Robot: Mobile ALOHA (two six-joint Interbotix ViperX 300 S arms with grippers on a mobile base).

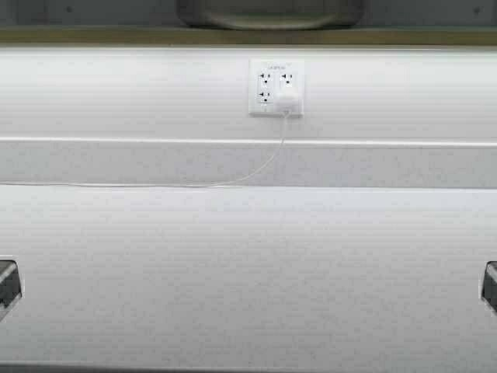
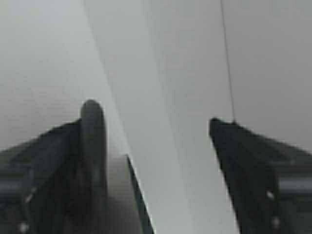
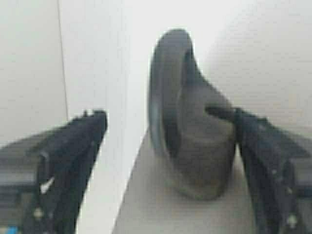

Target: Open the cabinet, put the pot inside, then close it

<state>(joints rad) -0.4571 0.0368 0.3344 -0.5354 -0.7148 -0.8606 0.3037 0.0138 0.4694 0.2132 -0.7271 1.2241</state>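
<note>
The grey metal pot [image 1: 268, 12] shows only as a rounded shape at the top edge of the high view, above an olive-brown strip [image 1: 93, 35] that may be the cabinet's lower edge. The cabinet doors and handles show in the wrist views. In the right wrist view a grey handle sticks out from a pale door. My right gripper [image 3: 168, 119] is open around it, one fingertip [image 3: 243, 122] close to it. My left gripper [image 2: 156, 122] is open and empty before pale panels. Both grippers barely show at the high view's side edges.
A white wall outlet [image 1: 276, 87] with a plug and a thin white cable [image 1: 155, 185] sits on the white wall below the strip. A pale ledge [image 1: 248, 142] runs across the wall. A dark thin edge [image 2: 139, 195] shows between my left fingers.
</note>
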